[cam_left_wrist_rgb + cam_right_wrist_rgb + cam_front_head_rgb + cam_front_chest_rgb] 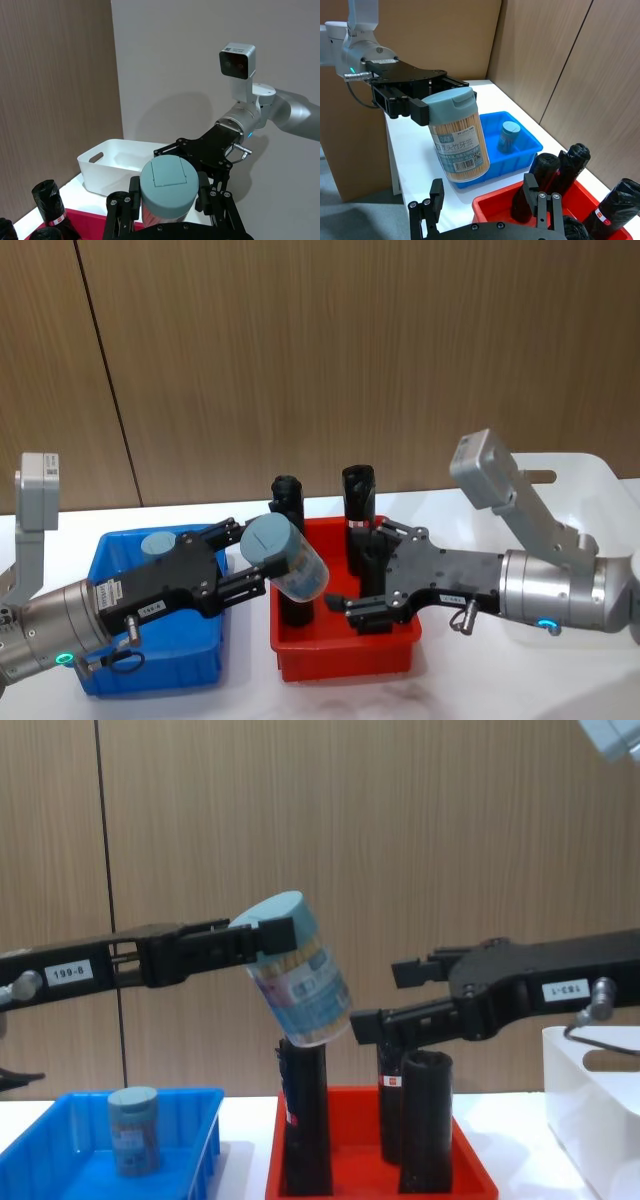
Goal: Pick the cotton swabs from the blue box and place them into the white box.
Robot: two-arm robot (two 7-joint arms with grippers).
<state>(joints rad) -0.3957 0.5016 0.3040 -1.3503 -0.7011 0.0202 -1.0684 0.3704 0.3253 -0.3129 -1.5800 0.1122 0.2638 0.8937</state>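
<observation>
Progress is early: left gripper (252, 556) clamps one cotton swabs tub (292, 565) aloft, right gripper (365, 565) gapes empty nearby, second tub (158, 543) waits in blue box (150, 680), white box (590, 475) seemingly bare.

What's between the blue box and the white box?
Between the blue box and white box sits a red tray holding black cylinders, in head view.

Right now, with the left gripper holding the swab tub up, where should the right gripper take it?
Probably the labelled lower body of the swab tub, from the robot's right. The left gripper clamps the lid end, and the tub tilts base toward the open right gripper, leaving that round wall free.
</observation>
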